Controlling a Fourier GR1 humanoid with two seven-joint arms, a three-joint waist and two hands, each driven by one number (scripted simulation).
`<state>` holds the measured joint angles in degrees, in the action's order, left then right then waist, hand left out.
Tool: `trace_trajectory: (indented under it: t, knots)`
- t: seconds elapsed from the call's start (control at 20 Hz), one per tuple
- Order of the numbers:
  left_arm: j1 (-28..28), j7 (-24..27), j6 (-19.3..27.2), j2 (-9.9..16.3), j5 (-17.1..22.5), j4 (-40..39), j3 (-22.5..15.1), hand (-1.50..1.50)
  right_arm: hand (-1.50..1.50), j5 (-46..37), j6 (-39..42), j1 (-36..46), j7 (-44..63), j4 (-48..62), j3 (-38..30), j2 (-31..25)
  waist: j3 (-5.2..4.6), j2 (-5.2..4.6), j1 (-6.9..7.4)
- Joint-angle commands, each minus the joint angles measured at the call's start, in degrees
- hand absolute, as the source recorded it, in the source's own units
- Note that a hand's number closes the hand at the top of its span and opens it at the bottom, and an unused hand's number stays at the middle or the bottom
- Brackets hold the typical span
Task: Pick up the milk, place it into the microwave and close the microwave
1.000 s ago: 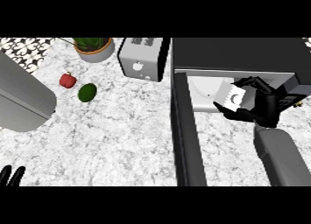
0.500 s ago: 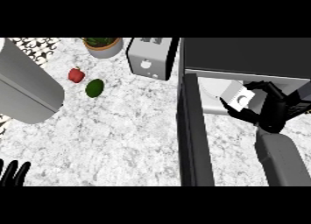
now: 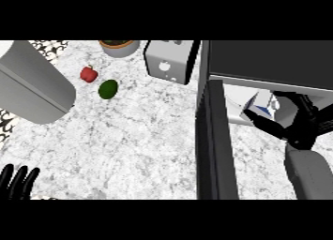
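Even, bright light is falling across the marble desk, leaving only faint, soft shading beside the red fruit and the green fruit. The microwave top and its open door are reading as flat dark masses with no glare, and the cavity behind the right robot hand is sitting in dimmer grey. Straight edges are leaning outward toward the frame's borders.
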<state>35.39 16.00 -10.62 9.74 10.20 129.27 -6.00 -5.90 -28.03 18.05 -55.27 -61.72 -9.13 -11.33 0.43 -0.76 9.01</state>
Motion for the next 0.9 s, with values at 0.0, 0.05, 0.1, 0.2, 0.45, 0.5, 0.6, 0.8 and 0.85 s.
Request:
trace_trajectory:
  t: [0.0,0.05,0.1,0.2,0.45,0.5,0.6,0.8,0.85]
  knots:
    - [-0.77,-0.17,0.02,-0.01,-0.50,-0.59,-0.37,-1.50,-1.50,-7.12,-8.72,4.95,9.51,9.78,-0.87,-3.30,-0.96,-3.56,2.99]
    - [-1.38,-0.89,-0.53,0.51,-0.63,-0.23,-1.12,-1.50,-1.50,-4.06,-3.57,7.91,12.51,10.46,0.57,-0.09,-0.55,-3.33,4.01]
    - [-1.73,-0.54,-0.52,0.22,-0.86,-1.03,-1.45,-1.50,-1.50,-2.90,-1.61,7.88,12.39,10.82,0.83,0.69,-0.46,-3.52,4.36]
    - [-2.28,-0.48,-0.62,0.17,-0.95,-1.49,-1.67,-1.50,-1.50,-2.12,-0.69,8.45,12.48,10.56,0.93,1.37,-0.46,-3.47,4.96]
    - [-2.85,-1.82,-0.82,0.28,-1.74,-0.93,-3.47,-1.50,-1.50,-1.31,1.71,10.66,14.93,12.45,1.47,1.45,-0.40,-2.76,4.49]
    - [-3.77,-1.41,-0.65,0.03,-2.15,-2.30,-3.43,-1.50,-1.50,-1.47,1.02,10.66,14.48,12.98,1.68,2.40,-0.43,-3.17,4.39]
    - [-3.96,-1.87,-0.59,0.51,-2.60,-1.43,-3.11,-1.50,-1.50,-1.41,1.30,11.25,15.25,14.00,1.14,1.62,-0.36,-2.88,4.25]
    - [-4.56,-2.34,0.54,-0.51,-4.44,-1.94,-4.61,-1.50,-1.50,-1.78,0.85,11.94,16.08,15.67,1.32,2.44,-0.30,-2.61,3.41]
    - [-4.60,-2.37,-0.27,-0.16,-3.72,-1.97,-4.88,-1.50,-1.50,-1.90,1.37,12.25,16.30,15.90,0.97,1.17,-0.37,-2.71,3.48]
